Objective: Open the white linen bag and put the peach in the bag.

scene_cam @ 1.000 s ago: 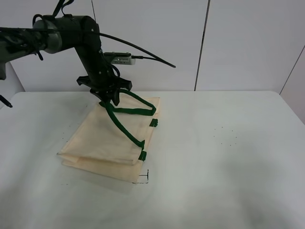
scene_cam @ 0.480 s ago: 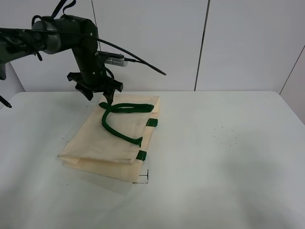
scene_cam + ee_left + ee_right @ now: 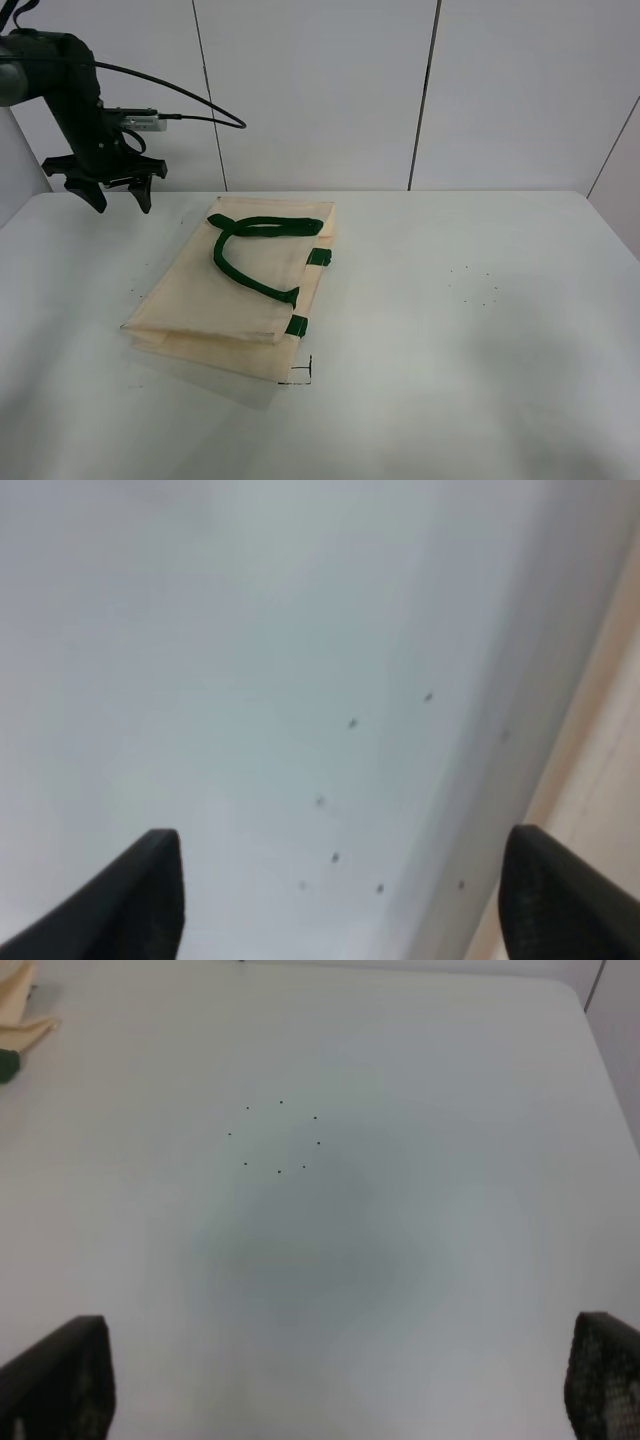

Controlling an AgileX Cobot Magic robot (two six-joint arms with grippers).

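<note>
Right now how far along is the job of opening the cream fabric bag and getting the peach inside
Barely started. The cream fabric bag with dark green strap handles lies flat and closed on the white table, handles draped on top. Nothing is in hand: the left gripper hangs open beside the bag, and the right gripper is open too. No peach is in view, so opening and loading remain.

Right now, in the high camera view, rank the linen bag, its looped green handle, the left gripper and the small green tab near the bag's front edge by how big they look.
1. White linen bag, by far.
2. Green handle.
3. Left gripper; its spread fingers look near the handle's extent, and it stands farther back, so 2 and 3 are unsure.
4. Green tab, smallest.
</note>
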